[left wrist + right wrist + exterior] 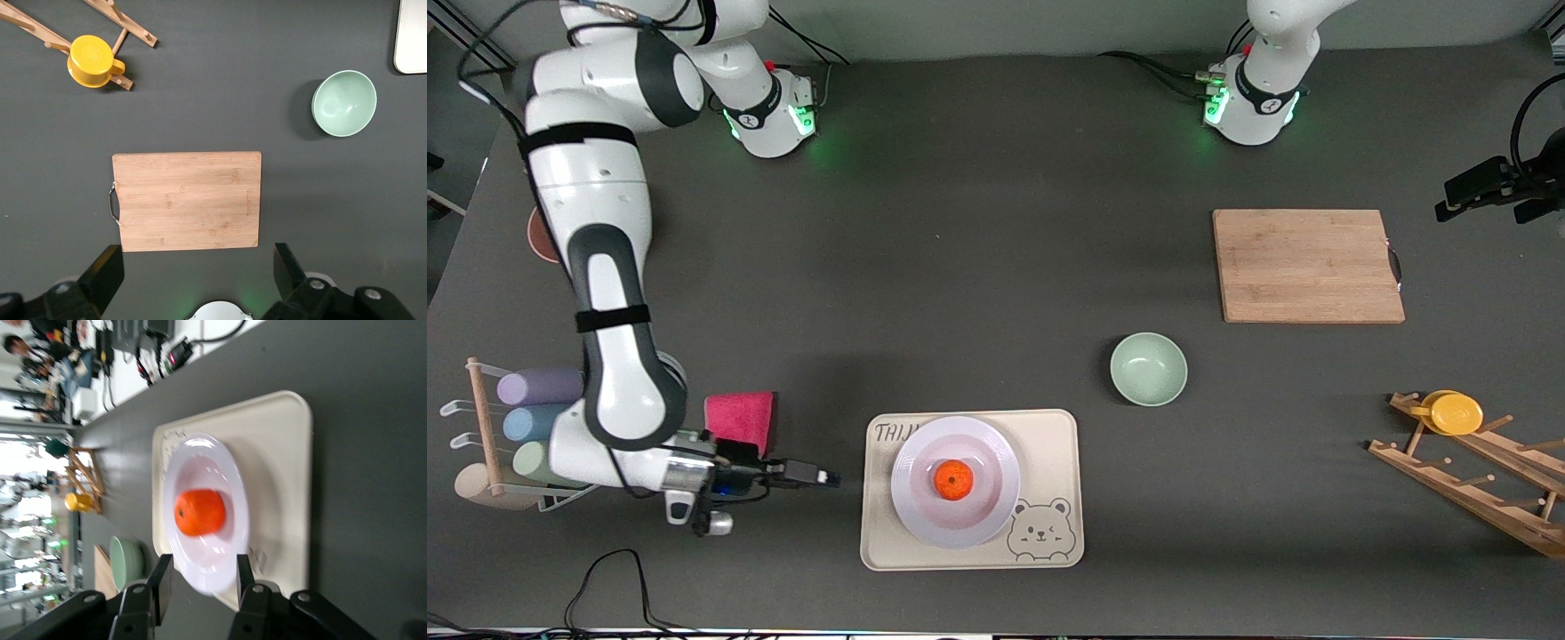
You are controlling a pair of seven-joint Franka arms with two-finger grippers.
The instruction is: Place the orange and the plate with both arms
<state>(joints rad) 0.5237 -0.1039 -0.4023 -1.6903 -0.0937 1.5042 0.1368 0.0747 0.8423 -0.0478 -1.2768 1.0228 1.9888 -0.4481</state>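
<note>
Orange (953,480) sits centred on plate (955,481), on the bear tray (1049,444). Right gripper (827,479), at plate's 9 o'clock, open, empty. Left gripper (199,280), over the cutting board (186,200), spread, waiting. Plate's glossy, breakable: you pinch its rim; orange rolls

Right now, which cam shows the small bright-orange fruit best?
Right wrist view: the small bright-orange fruit fills more of the picture, sitting in the pale glossy plate. Front view shows it smaller, from above. Left wrist view misses it.

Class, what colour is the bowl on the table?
Mint green; the bowl shows best in the left wrist view.
</note>
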